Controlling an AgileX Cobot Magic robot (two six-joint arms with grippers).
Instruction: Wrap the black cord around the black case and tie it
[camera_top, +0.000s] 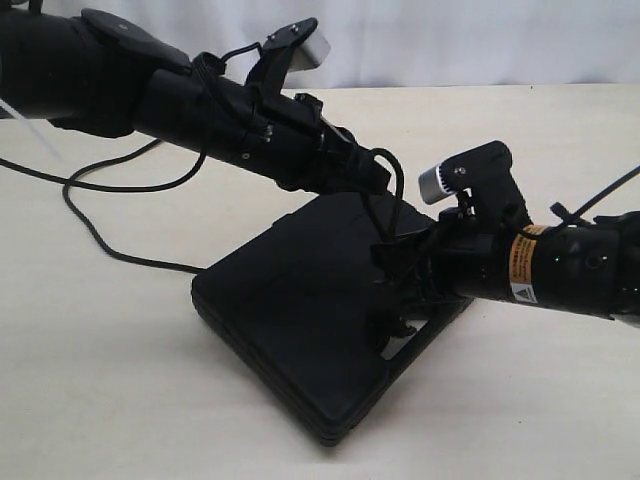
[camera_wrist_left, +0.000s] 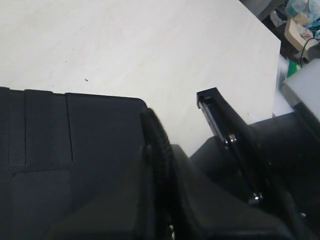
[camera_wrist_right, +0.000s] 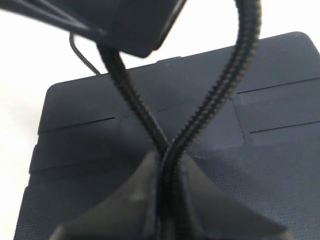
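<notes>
Counter (camera_top: 520, 420): pale and matte; it carries the case.
Case (camera_top: 290, 330): lies flat near the middle of the counter, with one corner toward the exterior camera. Its handle slot (camera_top: 402, 345) is at the edge on my right side.
Left arm (camera_top: 200, 110): comes in from the far left and slants down over the case's far corner.
Right arm (camera_top: 560, 265): comes in low from the right, its wrist above the slot edge.
Left jaws: closed narrow on the cord (camera_wrist_right: 220, 95) above the case's far corner. My left wrist view shows the braid running between them.
Right jaws: pinched on two cord strands over the case's top face. The strands cross just ahead of my fingertips.
Cord: one strand climbs from my right jaws to my left jaws. The other arcs upward out of the right wrist view. From outside, a short loop stands between the two sets of jaws.
Thin black line (camera_top: 150, 262): curves over the counter from the case's left edge. I cannot tell whether it is the same cord.
</notes>
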